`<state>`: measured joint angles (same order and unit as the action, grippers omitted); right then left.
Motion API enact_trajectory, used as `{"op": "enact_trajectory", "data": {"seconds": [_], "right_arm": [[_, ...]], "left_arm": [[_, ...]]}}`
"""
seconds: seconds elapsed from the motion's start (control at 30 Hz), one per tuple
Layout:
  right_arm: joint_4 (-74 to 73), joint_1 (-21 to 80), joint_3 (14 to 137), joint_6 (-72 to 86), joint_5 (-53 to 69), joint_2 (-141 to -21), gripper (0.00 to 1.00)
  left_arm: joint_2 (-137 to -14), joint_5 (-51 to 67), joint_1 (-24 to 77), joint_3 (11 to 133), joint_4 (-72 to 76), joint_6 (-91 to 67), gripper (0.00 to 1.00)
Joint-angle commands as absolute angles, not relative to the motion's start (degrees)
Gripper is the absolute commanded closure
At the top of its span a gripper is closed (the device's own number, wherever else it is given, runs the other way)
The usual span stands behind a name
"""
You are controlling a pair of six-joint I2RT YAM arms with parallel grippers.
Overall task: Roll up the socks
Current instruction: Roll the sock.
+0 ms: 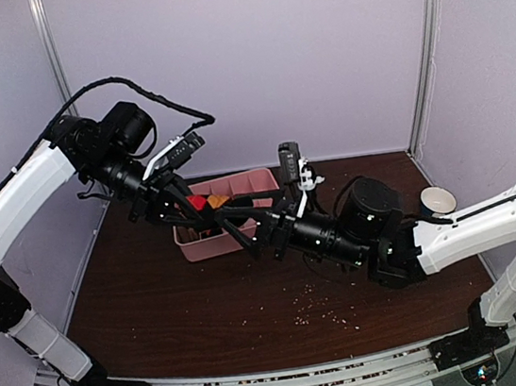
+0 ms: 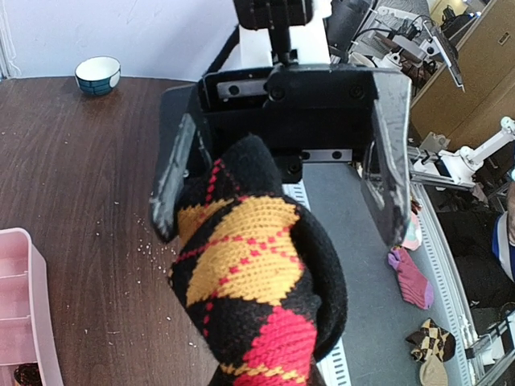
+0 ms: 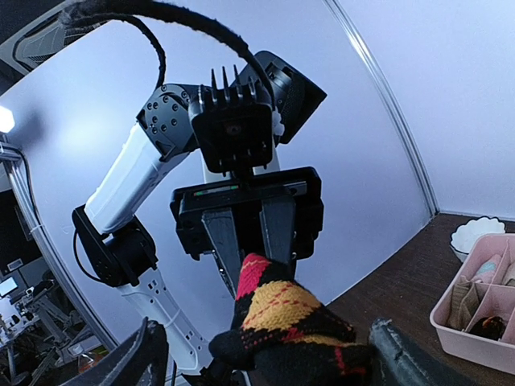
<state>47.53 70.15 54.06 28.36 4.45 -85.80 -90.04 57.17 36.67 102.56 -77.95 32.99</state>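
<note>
Black sock [image 2: 256, 277] with orange and red argyle diamonds; pink tray [image 2: 47, 322]

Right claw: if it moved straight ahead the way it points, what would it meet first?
The black argyle sock, lying between the open fingers of the right claw; right behind, the left claw gripping that sock.

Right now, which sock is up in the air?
The black sock with yellow and red diamonds, pinched in the left tool. The pink sock just lies flat.

Left gripper [image 3: 251, 261] pinched closed, facing right gripper [image 2: 279, 227] spread wide, midair.
</note>
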Motion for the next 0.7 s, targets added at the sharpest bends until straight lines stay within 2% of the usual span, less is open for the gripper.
{"op": "enact_trajectory", "data": {"seconds": [0.0, 0.07, 0.17, 0.23, 0.33, 0.4, 0.43, 0.5, 0.6, 0.67], "right_arm": [[45.6, 69.6, 57.5, 31.6, 8.5, -88.6, 0.14], [43.1, 69.5, 59.2, 32.2, 9.6, -89.8, 0.12], [40.0, 69.0, 60.6, 33.0, 9.8, -91.0, 0.21], [43.2, 67.6, 58.8, 35.5, 10.7, -91.2, 0.39], [53.2, 65.9, 54.7, 39.8, 12.5, -90.9, 0.77], [56.9, 65.4, 53.5, 40.5, 13.3, -90.7, 0.93], [57.2, 65.2, 53.5, 40.2, 13.5, -90.5, 0.99], [56.7, 65.2, 54.0, 39.6, 14.3, -90.7, 1.0], [60.2, 65.2, 53.1, 40.4, 14.7, -91.3, 1.0], [64.3, 65.2, 51.7, 41.1, 14.4, -91.7, 1.0]], "left_arm": [[-88.9, 55.3, 36.4, 102.1, -76.9, 34.7, 1.0], [-89.0, 54.5, 36.4, 102.2, -76.8, 34.6, 1.0], [-88.7, 54.6, 36.4, 102.6, -76.8, 34.6, 1.0], [-88.6, 55.1, 36.4, 103.4, -78.0, 35.4, 1.0], [-88.9, 56.2, 36.4, 104.7, -80.9, 37.9, 1.0], [-89.3, 57.4, 36.4, 105.6, -83.4, 40.0, 1.0], [-89.5, 58.0, 36.4, 105.6, -84.5, 40.8, 0.89], [-89.9, 58.6, 36.4, 105.5, -85.3, 40.6, 0.66], [-90.6, 61.0, 36.2, 106.1, -85.8, 39.0, 0.52], [-90.8, 64.1, 35.6, 106.9, -85.0, 36.4, 0.49]]}}
